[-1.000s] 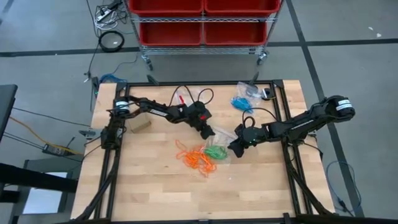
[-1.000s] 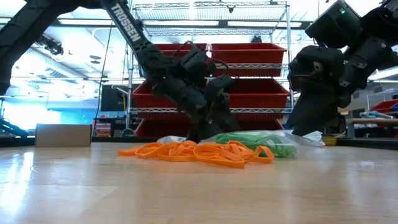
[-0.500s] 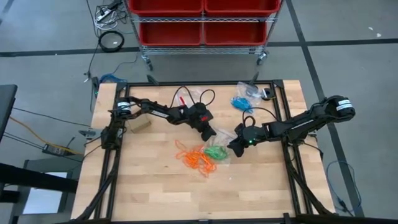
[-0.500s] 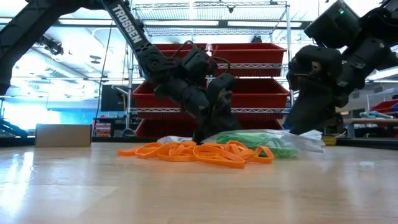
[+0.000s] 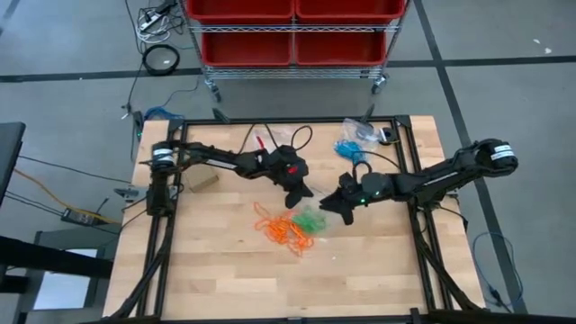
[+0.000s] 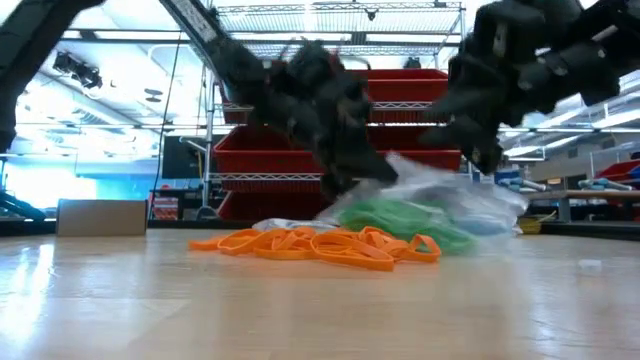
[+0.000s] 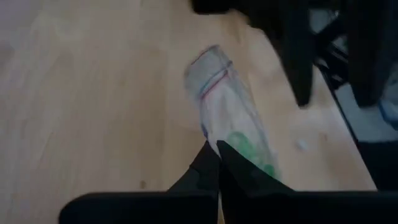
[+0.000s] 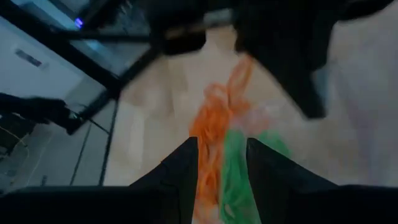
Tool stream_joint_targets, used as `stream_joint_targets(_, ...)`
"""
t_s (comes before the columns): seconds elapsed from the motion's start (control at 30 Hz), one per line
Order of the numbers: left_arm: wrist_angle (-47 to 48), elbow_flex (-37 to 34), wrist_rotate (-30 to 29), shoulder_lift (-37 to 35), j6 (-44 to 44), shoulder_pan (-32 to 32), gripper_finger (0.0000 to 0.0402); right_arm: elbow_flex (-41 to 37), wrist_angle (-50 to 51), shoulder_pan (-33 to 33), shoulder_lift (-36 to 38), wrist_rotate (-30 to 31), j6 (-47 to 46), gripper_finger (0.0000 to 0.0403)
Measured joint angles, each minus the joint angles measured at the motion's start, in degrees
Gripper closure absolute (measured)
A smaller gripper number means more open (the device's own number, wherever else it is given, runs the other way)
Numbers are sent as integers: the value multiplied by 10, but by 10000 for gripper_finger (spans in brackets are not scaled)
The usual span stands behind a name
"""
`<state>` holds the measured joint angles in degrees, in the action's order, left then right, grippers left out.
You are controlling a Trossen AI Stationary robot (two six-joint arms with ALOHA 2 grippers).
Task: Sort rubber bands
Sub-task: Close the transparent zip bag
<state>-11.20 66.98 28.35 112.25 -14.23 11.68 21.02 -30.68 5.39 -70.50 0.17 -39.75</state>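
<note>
Three colour groups of rubber bands on my table (image 5: 216,270): one loose orange pile (image 5: 283,229), one green clump (image 5: 312,220) in a clear bag (image 6: 450,200), one blue bunch (image 5: 349,149) apart. One cardboard box (image 5: 202,181). Individual bands too tangled to count.

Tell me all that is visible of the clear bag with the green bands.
The clear bag is thin, crinkled plastic with a zip strip at its mouth. It holds green bands. Both grippers are at it: the left gripper is shut on its edge, the right gripper at its other side. It is partly lifted, beside the orange bands.
</note>
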Motion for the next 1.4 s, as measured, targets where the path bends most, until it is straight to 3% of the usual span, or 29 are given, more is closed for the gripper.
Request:
stream_joint_targets(0.23,172,0,-85,-130,97,-21,400,16,7,-29,91,-4,82,282)
stream_joint_targets(0.4,173,0,-113,-183,98,-37,401,50,55,-54,108,-41,119,282)
stream_joint_targets(0.87,201,0,-122,-189,95,-66,401,178,184,-60,23,-48,219,252)
stream_joint_targets(1.17,198,0,-127,-189,95,-66,401,181,214,-60,22,-64,219,188)
stream_joint_targets(1.4,195,0,-133,-189,95,-66,401,181,239,-51,22,-69,217,185)
